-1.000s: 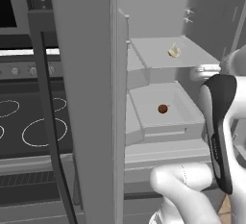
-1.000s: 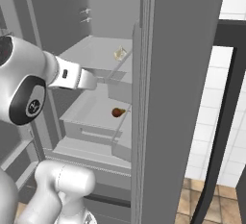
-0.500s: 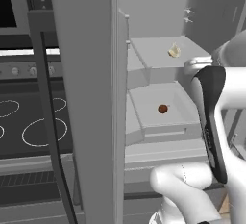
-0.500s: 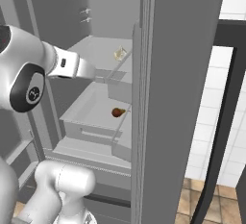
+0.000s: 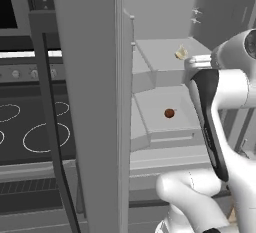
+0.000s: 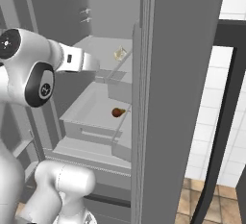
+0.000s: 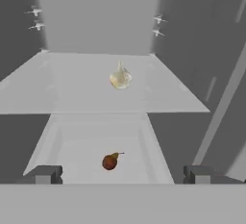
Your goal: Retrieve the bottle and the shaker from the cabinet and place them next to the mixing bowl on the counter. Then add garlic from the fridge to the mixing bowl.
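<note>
We see the fridge (image 5: 90, 102) open, grey metal outside w/ a pale grey-white inside. The garlic (image 7: 120, 78) sits on the upper shelf (image 7: 72, 83), roughly mid-shelf: a small cream-yellow bulb, rounded at the base w/ a pointed tip on top, slightly glossy. From the left base view it's the pale lump (image 5: 181, 53) near the shelf's right side, just beyond the arm's wrist; from the right base view it shows (image 6: 119, 53) near the shelf's right side.

Below it, in the open drawer (image 7: 57, 146), lies a small brown-red fruit (image 7: 110, 161) w/ a thin stem, well apart from the garlic.

Our gripper (image 7: 120, 175) is spread wide, holding nothing; fingertips (image 7: 44, 174) low in the hand view, short of the shelf, pointed into the fridge approx. in line w/ the garlic.

The stovetop (image 5: 30, 132) w/ white rings sits left of the fridge door.
</note>
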Motion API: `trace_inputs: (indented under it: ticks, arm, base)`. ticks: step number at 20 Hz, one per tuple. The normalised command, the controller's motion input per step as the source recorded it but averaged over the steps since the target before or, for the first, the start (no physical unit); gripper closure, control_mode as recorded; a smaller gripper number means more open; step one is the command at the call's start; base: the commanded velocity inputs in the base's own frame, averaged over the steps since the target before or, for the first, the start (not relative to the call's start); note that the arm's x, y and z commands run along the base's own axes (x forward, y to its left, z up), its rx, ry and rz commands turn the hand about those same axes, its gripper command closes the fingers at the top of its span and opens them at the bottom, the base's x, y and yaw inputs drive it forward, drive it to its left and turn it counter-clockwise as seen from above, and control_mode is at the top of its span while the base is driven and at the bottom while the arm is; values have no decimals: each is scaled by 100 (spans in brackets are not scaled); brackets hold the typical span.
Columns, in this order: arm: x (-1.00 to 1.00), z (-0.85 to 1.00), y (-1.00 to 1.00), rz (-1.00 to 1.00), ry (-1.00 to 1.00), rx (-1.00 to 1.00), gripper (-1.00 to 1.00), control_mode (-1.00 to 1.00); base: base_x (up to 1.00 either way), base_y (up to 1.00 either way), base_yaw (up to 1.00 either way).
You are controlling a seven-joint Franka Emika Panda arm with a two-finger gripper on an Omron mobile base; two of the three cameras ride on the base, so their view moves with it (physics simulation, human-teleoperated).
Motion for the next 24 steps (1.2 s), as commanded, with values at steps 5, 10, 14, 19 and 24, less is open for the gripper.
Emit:
trace_inputs:
  ticks: [5,10,14,19,24]
  arm:
    - [54,10,-8,0,15,0,-100,-100]
    - [42,-6,-22,0,1,0,-100,-100]
    - [21,-11,-5,0,0,0,-100,-100]
    - [29,-2,0,0,0,0,-100,-100]
    - [55,0,0,0,1,0,-100,-100]
  base:
    - [0,0,0]
    - [0,0,0]
    - [0,0,0]
    - [0,0,0]
    - [0,0,0]
